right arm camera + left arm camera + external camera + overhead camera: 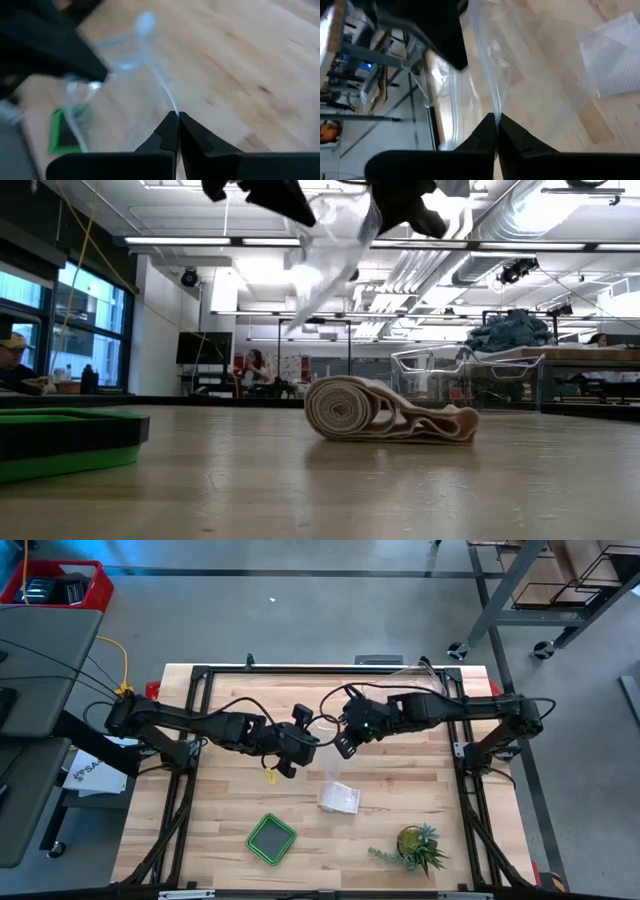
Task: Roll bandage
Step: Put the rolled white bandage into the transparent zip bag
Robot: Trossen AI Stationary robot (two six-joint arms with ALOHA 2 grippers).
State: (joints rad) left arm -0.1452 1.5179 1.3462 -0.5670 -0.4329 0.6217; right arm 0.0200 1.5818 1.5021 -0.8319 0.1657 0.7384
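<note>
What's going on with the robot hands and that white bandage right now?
Left hand and right hand both shut on clear plastic bag, held aloft. Bandage lying loosely rolled on table, untouched. Nothing blocking it.

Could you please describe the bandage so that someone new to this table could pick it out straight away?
Start at the wooden table and look to its middle, just below where the two arms meet. The bandage lies there alone, flat on the wood. It is white finely textured cloth, partly rolled, unlike the green tray and the plant nearer the front edge.
</note>
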